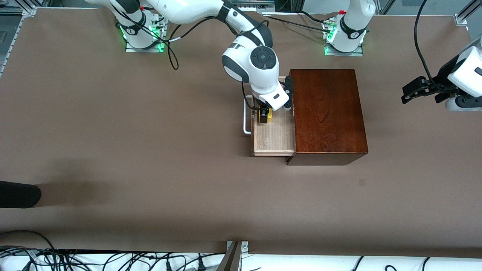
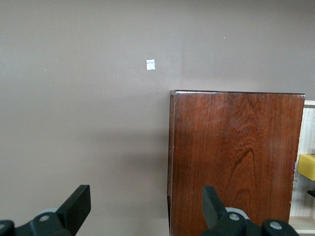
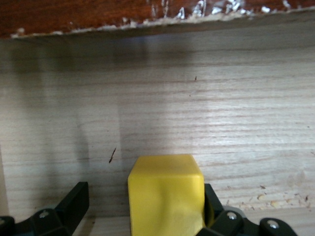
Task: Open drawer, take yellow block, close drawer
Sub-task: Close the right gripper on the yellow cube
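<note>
The drawer point(image 1: 276, 141) stands pulled out of the dark wooden box point(image 1: 327, 113) toward the right arm's end of the table, its white handle point(image 1: 246, 120) outermost. Inside, on the pale wood floor point(image 3: 197, 108), sits the yellow block point(image 1: 264, 116). My right gripper point(image 1: 264, 112) reaches down into the drawer, open, with the yellow block point(image 3: 166, 196) between its fingers; one finger point(image 3: 76, 201) stands clear of it, the other point(image 3: 212, 199) is right against it. My left gripper point(image 1: 421, 94) waits open in the air over the left arm's end of the table, and its wrist view shows the box point(image 2: 236, 157) and the block point(image 2: 307, 166).
A small pale tape mark point(image 1: 361, 183) lies on the brown table nearer the front camera than the box. A dark rounded object point(image 1: 19, 194) juts in at the right arm's end. Cables point(image 1: 113, 259) run along the table's near edge.
</note>
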Controlling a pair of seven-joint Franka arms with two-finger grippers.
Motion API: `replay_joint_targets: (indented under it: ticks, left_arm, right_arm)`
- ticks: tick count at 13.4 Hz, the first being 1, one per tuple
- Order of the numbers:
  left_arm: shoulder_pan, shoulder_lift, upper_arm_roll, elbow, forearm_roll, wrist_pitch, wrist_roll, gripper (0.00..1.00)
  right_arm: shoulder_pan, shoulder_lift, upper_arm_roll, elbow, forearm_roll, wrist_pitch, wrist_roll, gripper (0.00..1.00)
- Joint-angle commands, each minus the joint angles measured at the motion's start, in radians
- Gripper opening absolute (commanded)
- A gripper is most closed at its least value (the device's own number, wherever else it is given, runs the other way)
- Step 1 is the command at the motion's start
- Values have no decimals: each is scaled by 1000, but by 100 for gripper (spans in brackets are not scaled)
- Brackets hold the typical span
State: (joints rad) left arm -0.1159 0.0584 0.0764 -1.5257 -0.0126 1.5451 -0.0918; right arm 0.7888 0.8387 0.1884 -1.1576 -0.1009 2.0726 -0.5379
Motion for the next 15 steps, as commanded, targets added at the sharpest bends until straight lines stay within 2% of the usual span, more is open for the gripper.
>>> replay_joint_targets:
  ticks: [1, 4, 5, 6, 7, 8, 11, 15]
  left_arm:
    - [-5, 9, 0, 22, 20, -3, -8, 100]
    - [-5, 11, 0, 22, 20, -2, -8, 100]
    - [-5, 11, 0, 24, 20, -2, -8, 100]
    - [-5, 11, 0, 22, 20, -3, -8, 100]
    - [-5, 11, 0, 24, 20, -3, -9, 100]
    - [-5, 9, 0, 24, 20, -3, -8, 100]
    - [-5, 11, 2, 24, 20, -3, -8, 100]
    - [-5, 11, 2, 24, 22, -2, -8, 100]
  right_arm:
    - [10, 23, -9, 29, -17, 15, -5, 88]
    - [10, 30, -17, 36, -40, 17, -28, 28]
    - [10, 30, -18, 36, -40, 15, -24, 19]
    - [10, 30, -17, 36, -40, 15, -22, 16]
    - [12, 31, -18, 36, -40, 14, -19, 4]
    - [12, 30, -17, 38, -40, 8, -17, 0]
    - [12, 25, -12, 47, -40, -22, -14, 0]
    - [43, 19, -6, 151, -36, -231, 81, 0]
